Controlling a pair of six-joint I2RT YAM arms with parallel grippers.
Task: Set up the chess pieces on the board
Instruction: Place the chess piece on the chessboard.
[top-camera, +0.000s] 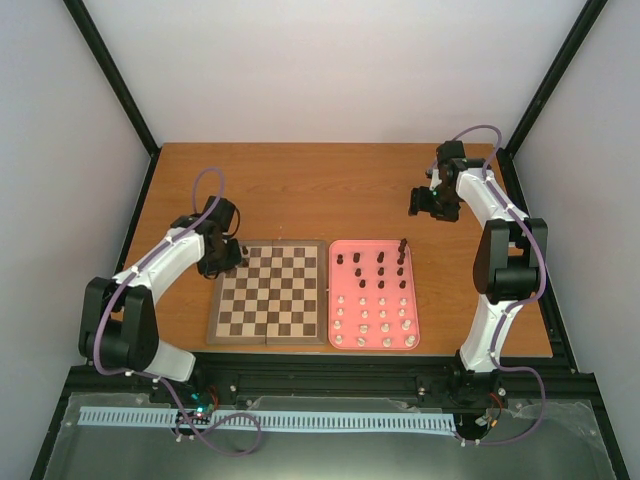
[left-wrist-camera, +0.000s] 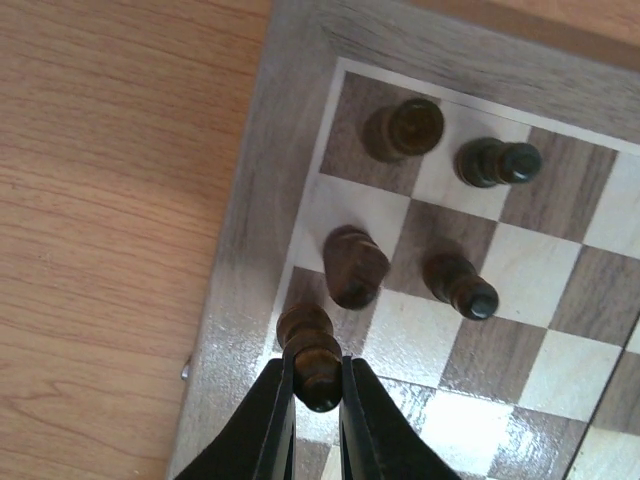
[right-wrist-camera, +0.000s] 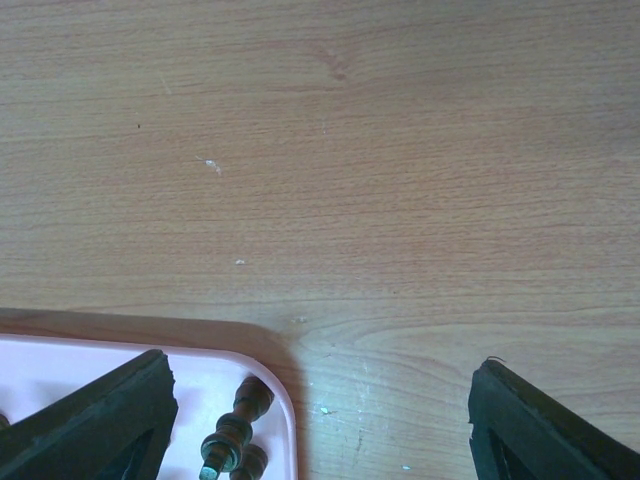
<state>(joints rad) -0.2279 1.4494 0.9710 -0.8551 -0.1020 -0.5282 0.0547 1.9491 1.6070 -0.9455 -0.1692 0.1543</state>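
Dark brown piece (left-wrist-camera: 312, 355), clamped in my left fingers (left-wrist-camera: 275, 425), stands at the left edge of the board (top-camera: 280, 300) beside four placed dark pieces (left-wrist-camera: 352, 265). My right fingers (right-wrist-camera: 100, 420) stand wide and empty over the counter (right-wrist-camera: 350, 150). I judge setup barely begun: the pink tray (top-camera: 374, 243) holds the rest. Only the left wrist view shows the grip; only overhead shows the tray's rows.

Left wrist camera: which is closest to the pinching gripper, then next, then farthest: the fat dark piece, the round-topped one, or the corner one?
1. Fat dark piece, just beyond the left gripper and its held piece, by the board edge.
2. Round-topped piece, further right.
3. Corner piece, at the far corner.
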